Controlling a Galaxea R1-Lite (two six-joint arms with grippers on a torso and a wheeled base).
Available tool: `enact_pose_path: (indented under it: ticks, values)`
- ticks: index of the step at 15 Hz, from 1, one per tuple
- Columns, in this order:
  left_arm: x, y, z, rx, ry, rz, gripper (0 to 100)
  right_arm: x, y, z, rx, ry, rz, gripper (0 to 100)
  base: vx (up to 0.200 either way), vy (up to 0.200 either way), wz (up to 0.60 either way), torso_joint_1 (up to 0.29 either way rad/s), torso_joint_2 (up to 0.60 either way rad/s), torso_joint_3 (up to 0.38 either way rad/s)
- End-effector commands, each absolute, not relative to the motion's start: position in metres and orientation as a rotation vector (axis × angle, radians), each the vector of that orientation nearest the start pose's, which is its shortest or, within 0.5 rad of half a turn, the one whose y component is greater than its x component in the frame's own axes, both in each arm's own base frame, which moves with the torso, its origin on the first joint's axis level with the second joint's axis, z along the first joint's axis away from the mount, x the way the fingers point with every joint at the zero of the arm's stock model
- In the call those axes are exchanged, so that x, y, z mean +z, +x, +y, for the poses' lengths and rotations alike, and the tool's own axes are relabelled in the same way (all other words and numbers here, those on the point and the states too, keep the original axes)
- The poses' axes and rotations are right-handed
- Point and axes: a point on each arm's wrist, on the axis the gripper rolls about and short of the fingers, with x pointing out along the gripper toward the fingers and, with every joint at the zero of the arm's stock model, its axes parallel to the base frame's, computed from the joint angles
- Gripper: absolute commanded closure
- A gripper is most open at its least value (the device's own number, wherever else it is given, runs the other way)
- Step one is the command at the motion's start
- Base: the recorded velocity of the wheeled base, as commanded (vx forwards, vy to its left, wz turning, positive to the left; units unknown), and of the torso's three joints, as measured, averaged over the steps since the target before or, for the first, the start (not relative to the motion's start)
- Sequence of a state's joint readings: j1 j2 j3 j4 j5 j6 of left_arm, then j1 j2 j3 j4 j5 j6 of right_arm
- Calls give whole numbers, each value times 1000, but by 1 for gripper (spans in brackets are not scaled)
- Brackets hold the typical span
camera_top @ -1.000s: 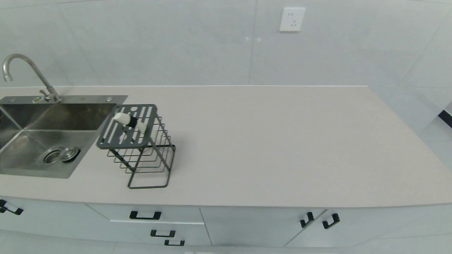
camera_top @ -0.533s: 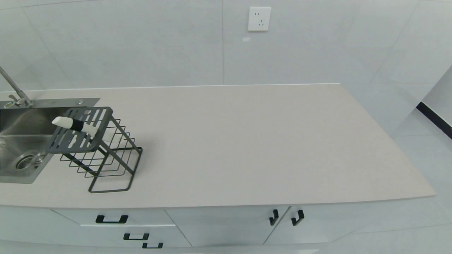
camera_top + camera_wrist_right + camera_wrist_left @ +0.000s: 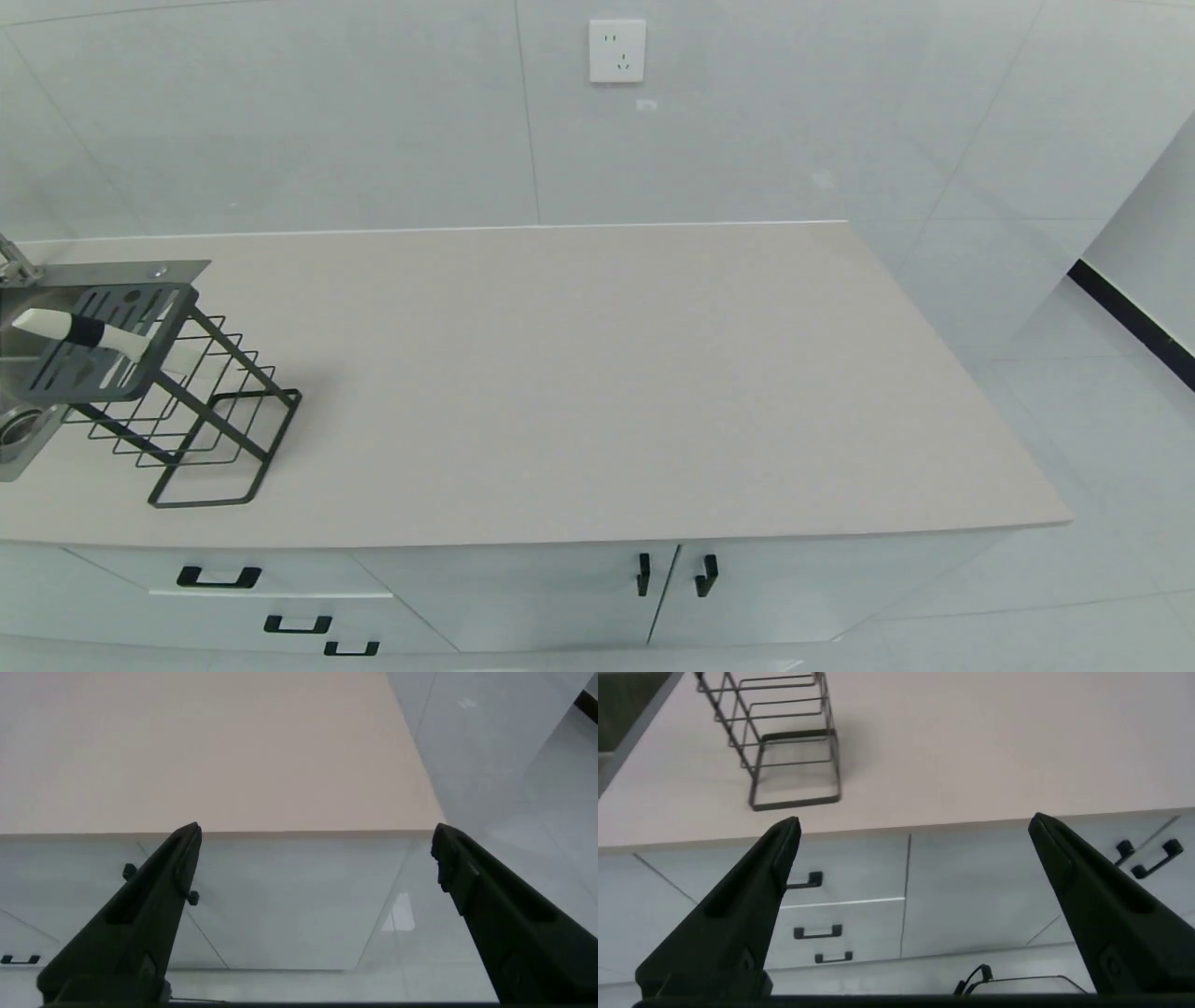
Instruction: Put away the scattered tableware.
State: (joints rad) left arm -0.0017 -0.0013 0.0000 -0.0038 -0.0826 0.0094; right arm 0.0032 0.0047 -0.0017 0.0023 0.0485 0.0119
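Both arms hang low, short of the front edge of the bench (image 3: 579,373). The left gripper (image 3: 913,821) has its jaws spread wide with nothing between them, and the right gripper (image 3: 316,831) is just as wide open and empty. Straight ahead of the left gripper are the cabinet drawers (image 3: 845,901). Above and beyond them, off toward its left, stands the wire rack (image 3: 785,747). A white-handled utensil (image 3: 89,331) with a black band lies on the rack's slotted top, on the side farthest from the right gripper. Its long axis runs roughly along the bench, crosswise to the robot. The left arm is clearly the nearer one, and it would likely have to rise and reach forward-left.
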Motion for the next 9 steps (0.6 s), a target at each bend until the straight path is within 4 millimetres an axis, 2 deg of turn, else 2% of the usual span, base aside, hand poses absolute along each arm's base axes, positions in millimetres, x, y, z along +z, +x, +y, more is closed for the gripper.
enact_pose_path:
  ticks: [1, 9]
  values:
    - [76, -23, -2, -84, 8, -5, 0, 76, -22, 1, 52, 12, 8, 0, 0, 0, 0, 0, 0, 0]
    - [76, -23, -2, -83, 8, -5, 0, 76, -22, 1, 52, 11, 6, 0, 0, 0, 0, 0, 0, 0]
